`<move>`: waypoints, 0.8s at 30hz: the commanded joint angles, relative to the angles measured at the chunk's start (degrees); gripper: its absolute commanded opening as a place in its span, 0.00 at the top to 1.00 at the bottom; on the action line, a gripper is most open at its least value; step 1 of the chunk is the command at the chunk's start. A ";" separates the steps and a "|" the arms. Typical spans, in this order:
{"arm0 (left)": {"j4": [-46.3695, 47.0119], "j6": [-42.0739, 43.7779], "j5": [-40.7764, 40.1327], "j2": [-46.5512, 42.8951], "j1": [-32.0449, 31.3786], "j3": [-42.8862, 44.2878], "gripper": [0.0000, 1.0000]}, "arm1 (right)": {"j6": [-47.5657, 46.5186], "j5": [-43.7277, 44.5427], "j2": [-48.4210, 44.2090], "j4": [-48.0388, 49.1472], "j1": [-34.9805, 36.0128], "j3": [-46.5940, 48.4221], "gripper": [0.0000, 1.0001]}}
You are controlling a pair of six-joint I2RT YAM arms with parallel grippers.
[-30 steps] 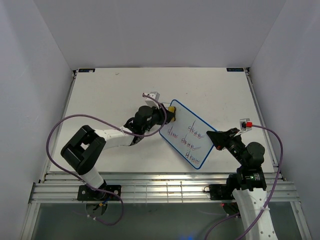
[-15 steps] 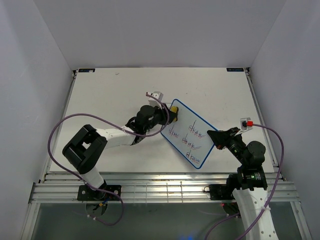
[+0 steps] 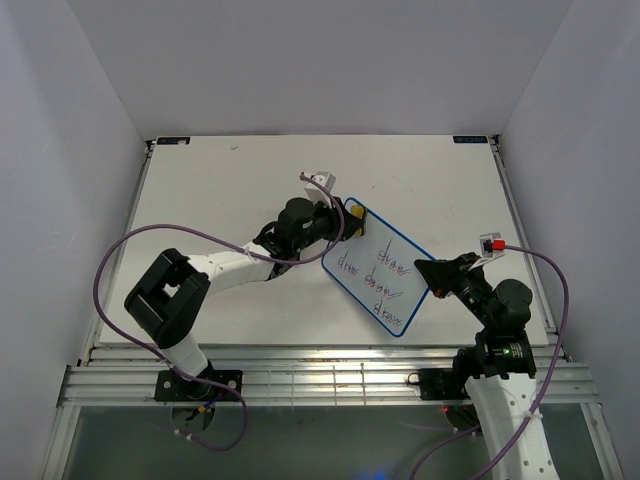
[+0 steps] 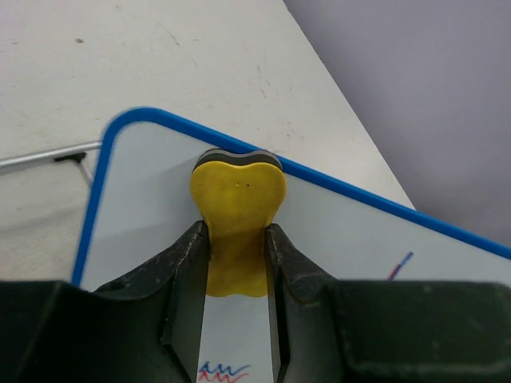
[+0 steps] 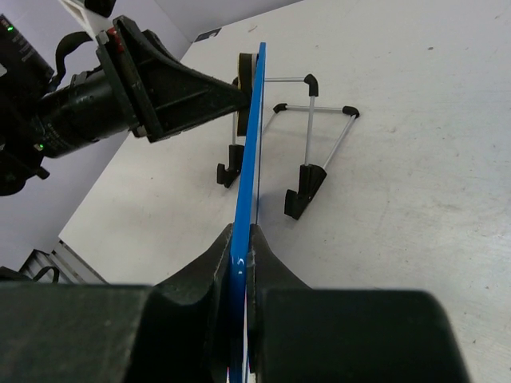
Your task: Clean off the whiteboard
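The whiteboard, white with a blue frame and purple-red handwriting, stands tilted at mid table. My left gripper is shut on a yellow eraser, pressed on the board's top left corner near the frame. A little writing shows below the eraser. My right gripper is shut on the board's right edge; in the right wrist view the blue edge runs between my fingers. The board's black stand feet rest on the table behind it.
A white table with white walls on three sides. A metal rail runs along the near edge. Purple cables loop off both arms.
My left gripper has slid the eraser up and right along the board's top corner. The writing nearest that corner is still there. The right gripper holds still.
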 commanded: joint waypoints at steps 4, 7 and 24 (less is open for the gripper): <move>-5.37 0.74 -1.52 1.61 4.41 3.35 0.97 | 1.04 -13.03 -0.52 6.04 1.46 4.85 0.92; -6.70 0.75 -1.18 2.23 4.41 3.27 0.98 | 1.13 -13.04 -0.25 6.31 1.46 4.93 0.92; -1.60 -0.13 -7.50 -4.53 -10.52 -4.73 0.98 | 4.55 -14.09 -0.43 9.91 1.46 3.44 0.92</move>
